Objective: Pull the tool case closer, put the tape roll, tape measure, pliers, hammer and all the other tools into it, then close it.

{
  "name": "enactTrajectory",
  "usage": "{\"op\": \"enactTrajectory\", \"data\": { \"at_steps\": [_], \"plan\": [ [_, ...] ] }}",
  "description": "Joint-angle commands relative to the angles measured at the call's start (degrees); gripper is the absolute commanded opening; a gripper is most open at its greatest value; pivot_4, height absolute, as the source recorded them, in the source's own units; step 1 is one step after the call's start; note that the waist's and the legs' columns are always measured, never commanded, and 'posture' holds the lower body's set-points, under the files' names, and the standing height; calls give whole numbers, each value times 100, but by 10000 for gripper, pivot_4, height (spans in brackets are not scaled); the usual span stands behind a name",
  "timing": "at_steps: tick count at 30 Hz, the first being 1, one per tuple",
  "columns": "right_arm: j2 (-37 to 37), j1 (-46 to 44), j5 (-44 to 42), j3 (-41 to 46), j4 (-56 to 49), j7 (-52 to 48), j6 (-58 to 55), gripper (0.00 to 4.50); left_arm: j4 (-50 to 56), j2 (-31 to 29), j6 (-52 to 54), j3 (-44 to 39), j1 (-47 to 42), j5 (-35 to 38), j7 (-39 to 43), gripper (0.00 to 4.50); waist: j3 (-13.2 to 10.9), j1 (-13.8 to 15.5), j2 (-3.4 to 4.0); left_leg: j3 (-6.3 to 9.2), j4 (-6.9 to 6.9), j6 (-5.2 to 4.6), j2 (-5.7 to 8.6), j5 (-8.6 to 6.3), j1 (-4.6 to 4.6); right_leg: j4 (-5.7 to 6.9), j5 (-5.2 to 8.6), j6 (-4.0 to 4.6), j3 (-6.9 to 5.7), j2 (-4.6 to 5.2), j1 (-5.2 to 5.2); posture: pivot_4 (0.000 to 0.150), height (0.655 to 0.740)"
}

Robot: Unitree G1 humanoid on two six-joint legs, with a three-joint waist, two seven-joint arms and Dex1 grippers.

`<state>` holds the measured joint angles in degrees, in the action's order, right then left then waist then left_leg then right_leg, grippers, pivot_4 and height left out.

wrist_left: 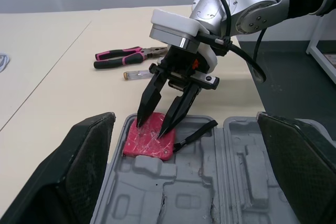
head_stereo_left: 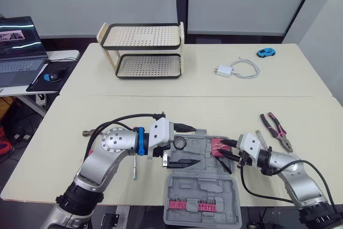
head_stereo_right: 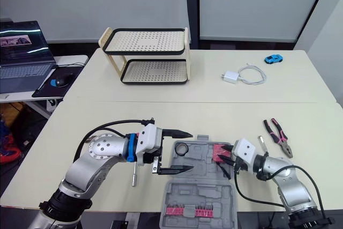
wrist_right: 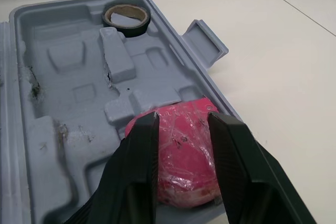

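Grey moulded plastic fills the bottom centre of the eye views: the tool case [head_stereo_left: 199, 187] lies open on the cream table [head_stereo_left: 161, 112], its lid nearest with a row of pink bits [head_stereo_left: 193, 205], its tray beyond. Bottom left, a slim tool [head_stereo_left: 135, 169] lies on the table just beside the case. The left gripper [head_stereo_left: 195, 145] hangs over the tray's left part with its fingers spread wide. The tape roll [wrist_right: 128, 29] sits in the tray's far left corner. At the tray's right end lies the red tape measure [wrist_right: 184, 156], and the right gripper [wrist_left: 151, 128] has its fingers apart, tips down on the red top face. Further right, the pliers [head_stereo_left: 282, 139] rest on the table, outside the case. Toward the top stand a two-tier rack [head_stereo_left: 140, 47], a white charger [head_stereo_left: 224, 71] and a blue toy car [head_stereo_left: 265, 52]; a laptop [head_stereo_left: 19, 52] is at upper left.
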<state>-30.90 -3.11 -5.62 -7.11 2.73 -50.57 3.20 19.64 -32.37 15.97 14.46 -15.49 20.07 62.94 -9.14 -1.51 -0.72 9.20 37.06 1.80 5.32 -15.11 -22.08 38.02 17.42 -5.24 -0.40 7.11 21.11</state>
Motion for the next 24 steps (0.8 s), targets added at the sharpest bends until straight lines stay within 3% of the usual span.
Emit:
{"op": "enactTrajectory", "data": {
  "at_steps": [1,10,24],
  "plan": [
    [13,65,111,-77,319,42,213,15661,184,-69,-10,9,-15,8,8,45000,1,3,-1,0,0,0,0,0,4,0,0,0,0,0,-3,1500,7400],
    [70,136,71,-111,746,192,249,15661,258,-137,25,17,78,10,4,45000,4,2,-2,1,-1,-1,0,-1,28,-3,0,0,1,-1,-28,1500,7400],
    [133,73,-4,-89,487,236,35,15661,178,-148,63,-29,38,7,2,45000,9,0,-6,2,-1,-2,-2,-1,35,-3,0,0,1,-4,-35,1500,7400]
  ]
}}
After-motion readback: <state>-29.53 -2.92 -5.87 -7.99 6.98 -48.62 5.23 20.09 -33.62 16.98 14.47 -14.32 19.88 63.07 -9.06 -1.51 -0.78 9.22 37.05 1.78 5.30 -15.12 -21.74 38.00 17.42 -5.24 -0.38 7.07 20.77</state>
